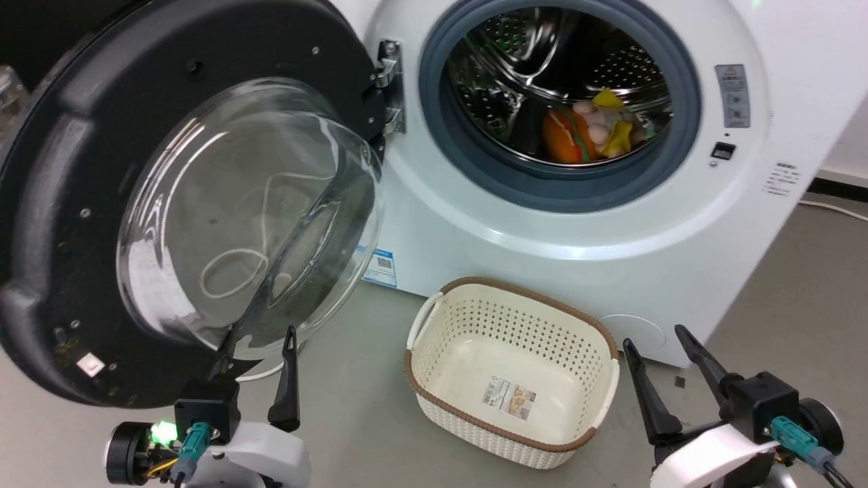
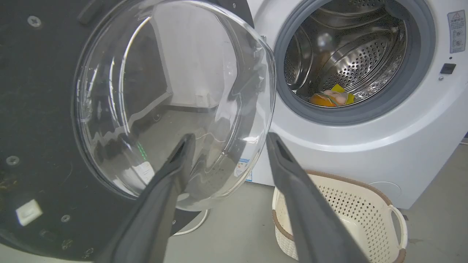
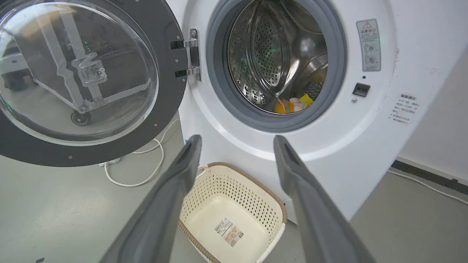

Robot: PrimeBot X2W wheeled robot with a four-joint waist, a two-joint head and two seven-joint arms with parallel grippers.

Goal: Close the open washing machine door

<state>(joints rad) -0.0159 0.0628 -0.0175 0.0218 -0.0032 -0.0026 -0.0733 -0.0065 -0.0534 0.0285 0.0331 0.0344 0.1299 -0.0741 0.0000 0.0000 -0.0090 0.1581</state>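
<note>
Door [image 1: 203,217] (upper-left rim off-frame)

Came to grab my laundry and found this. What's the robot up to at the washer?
A robot faces the washing machine; its door hangs wide open on the left-side hinge. The left hand, open, is up close to the door's glass bowl; contact can't be judged. The right hand, also open, holds nothing, beside a cream basket on the floor. Colourful toys lie in the drum.
</note>
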